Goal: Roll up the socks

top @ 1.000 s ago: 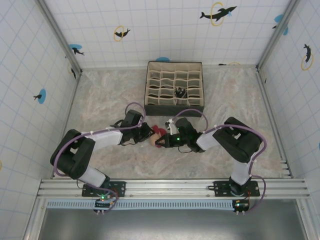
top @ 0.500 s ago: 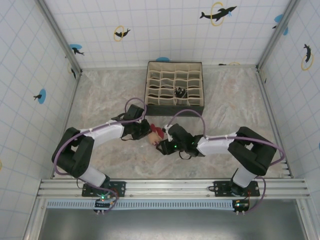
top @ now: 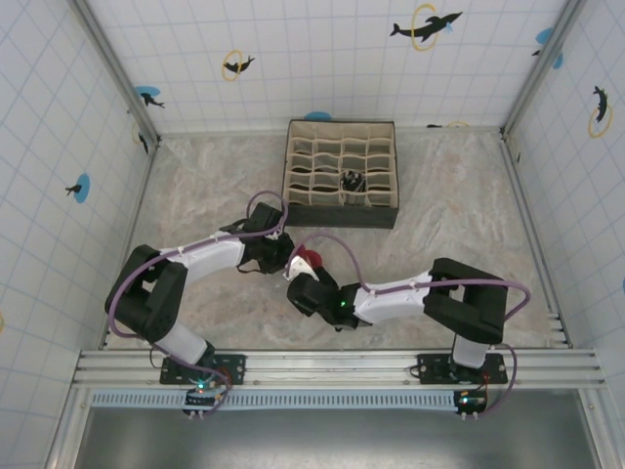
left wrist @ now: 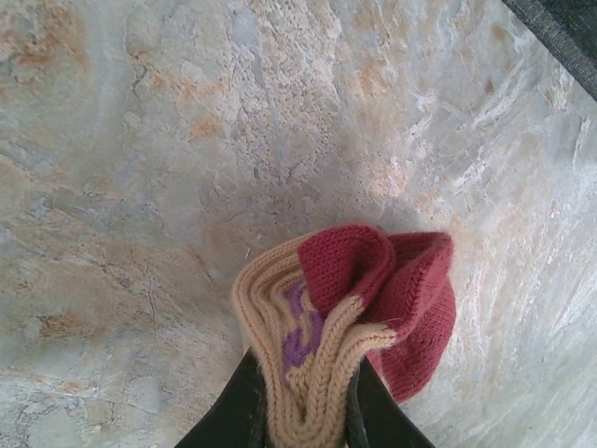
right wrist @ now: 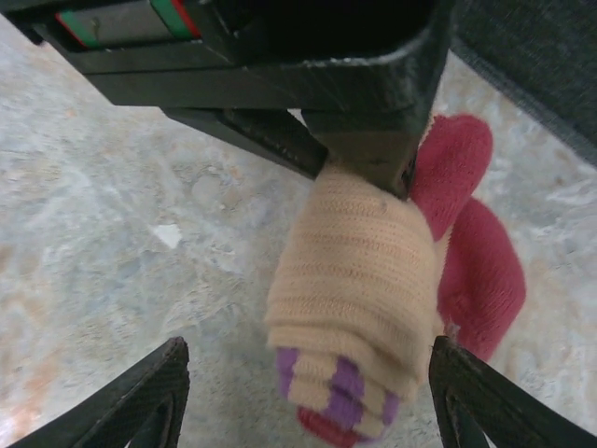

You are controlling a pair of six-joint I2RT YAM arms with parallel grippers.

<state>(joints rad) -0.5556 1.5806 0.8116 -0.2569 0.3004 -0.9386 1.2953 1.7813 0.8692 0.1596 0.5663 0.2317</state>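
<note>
The peach sock (left wrist: 322, 327) is a tight roll with dark red ends and purple stripes. My left gripper (left wrist: 303, 397) is shut on it, and the black fingers (left wrist: 241, 406) pinch its peach folds just above the marbled floor. In the top view the left gripper (top: 280, 256) holds that roll (top: 305, 261) near the middle. My right gripper (right wrist: 308, 355) is open, its fingers (right wrist: 154, 397) wide on either side of the roll (right wrist: 359, 280) and not touching it. It sits just in front of the roll in the top view (top: 299, 286). The black-and-white sock (top: 350, 181) lies bundled in an organiser cell.
A dark fabric organiser box (top: 340, 210) with many small cells stands behind the grippers. Its dark wall shows at the corner of both wrist views (left wrist: 560, 37) (right wrist: 532, 65). Tiled walls enclose the marbled floor (top: 195, 195) on three sides.
My right gripper has opened, let go of the sock roll and turned almost in place. The left gripper has kept its hold and shifted slightly back and right.
</note>
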